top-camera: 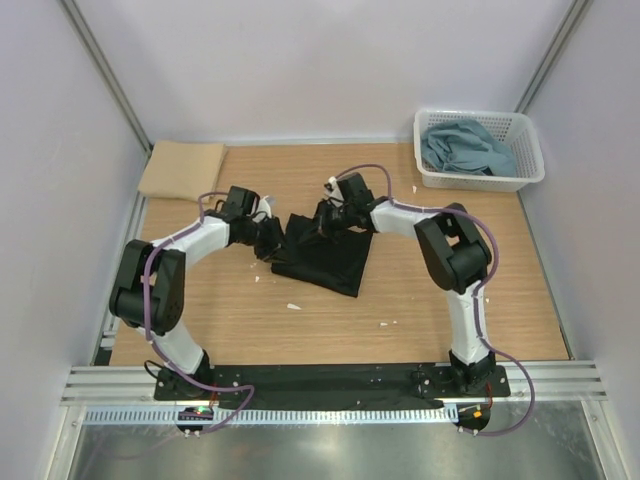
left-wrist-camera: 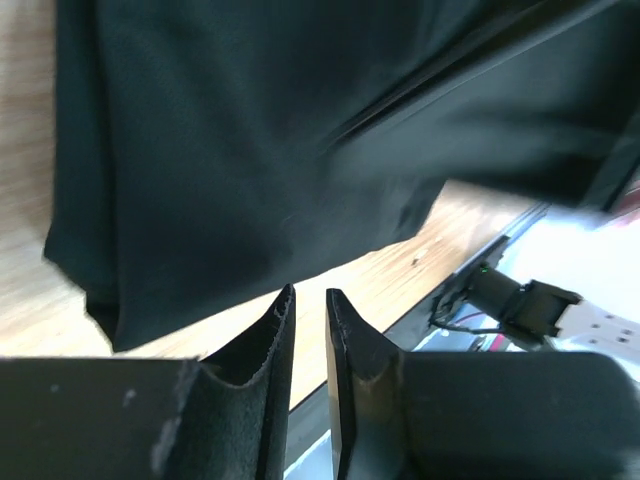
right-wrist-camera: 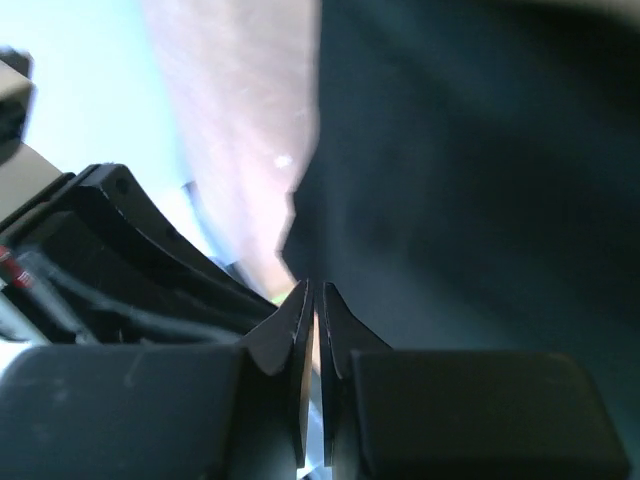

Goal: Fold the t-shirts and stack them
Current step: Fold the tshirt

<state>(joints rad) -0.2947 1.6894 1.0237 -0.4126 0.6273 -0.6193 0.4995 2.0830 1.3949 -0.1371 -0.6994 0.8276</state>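
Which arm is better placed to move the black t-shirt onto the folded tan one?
Left, probably: the left tool sits at the black cloth t-shirt's left edge, nearer the folded tan cloth t-shirt at the far-left corner.

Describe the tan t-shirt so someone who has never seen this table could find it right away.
Start at the wooden table and look to its far left corner. The tan t-shirt lies there, folded flat into a rectangle. Unlike the black t-shirt at the table's middle and the blue-grey t-shirts crumpled in the white basket at the far right, it lies alone and nearly matches the wood.
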